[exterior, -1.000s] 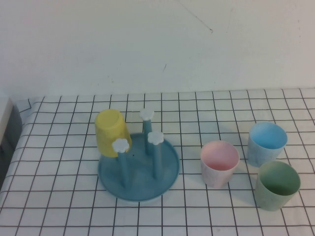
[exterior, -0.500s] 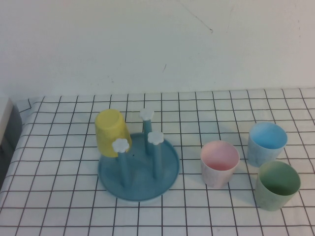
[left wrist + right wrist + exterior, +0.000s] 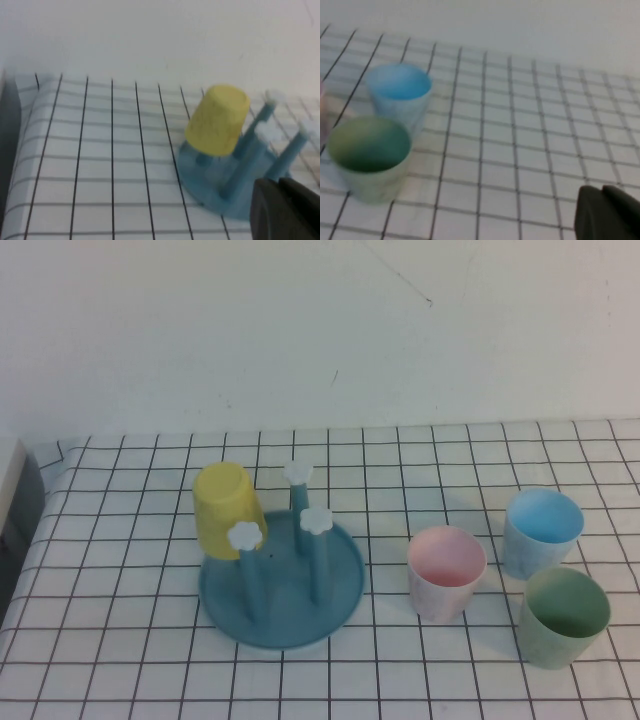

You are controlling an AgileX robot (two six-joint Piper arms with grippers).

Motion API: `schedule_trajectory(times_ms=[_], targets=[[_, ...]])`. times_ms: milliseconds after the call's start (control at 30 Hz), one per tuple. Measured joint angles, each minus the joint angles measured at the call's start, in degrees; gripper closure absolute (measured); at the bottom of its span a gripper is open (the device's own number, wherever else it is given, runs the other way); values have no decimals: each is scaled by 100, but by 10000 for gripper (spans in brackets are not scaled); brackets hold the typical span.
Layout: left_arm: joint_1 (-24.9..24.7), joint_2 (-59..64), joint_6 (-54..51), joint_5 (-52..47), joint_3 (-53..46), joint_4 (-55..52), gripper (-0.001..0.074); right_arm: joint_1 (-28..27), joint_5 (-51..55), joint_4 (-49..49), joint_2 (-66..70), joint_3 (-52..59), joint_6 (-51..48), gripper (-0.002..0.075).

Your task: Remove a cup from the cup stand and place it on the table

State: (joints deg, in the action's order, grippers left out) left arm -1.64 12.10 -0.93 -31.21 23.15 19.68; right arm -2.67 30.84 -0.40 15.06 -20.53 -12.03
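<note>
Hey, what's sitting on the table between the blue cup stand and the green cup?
In the high view, the pink plastic cup stands upright between the teal cup stand and the green cup. The yellow cup is still on its peg. Neither gripper appears there.

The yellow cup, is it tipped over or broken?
Nothing looks broken. The yellow cup hangs upside down, slightly tilted, on a cup stand peg. Left gripper and right gripper sit away from everything.
</note>
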Motion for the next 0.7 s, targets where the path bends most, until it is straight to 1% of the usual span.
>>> schedule_trajectory(times_ms=[133, 200, 367, 467, 567, 700], targets=[[0, 968, -779, -816, 634, 282, 737, 0, 258, 1229, 810, -20, -1270, 729], [0, 1403, -1226, -985, 804, 667, 737, 0, 336, 1895, 1117, -20, -1898, 729], [0, 2643, -2189, -1417, 1361, 1821, 737, 0, 496, 3071, 1717, -20, -3503, 729], [0, 3471, -2458, -1468, 1940, 2068, 737, 0, 562, 3626, 1843, -20, -4274, 729], [0, 4118, -2650, -1388, 2552, 2121, 737, 0, 617, 3924, 1853, -20, -4685, 729], [0, 4992, -2722, -1442, 3423, 2121, 737, 0, 630, 4048, 1853, -20, -4894, 729]])
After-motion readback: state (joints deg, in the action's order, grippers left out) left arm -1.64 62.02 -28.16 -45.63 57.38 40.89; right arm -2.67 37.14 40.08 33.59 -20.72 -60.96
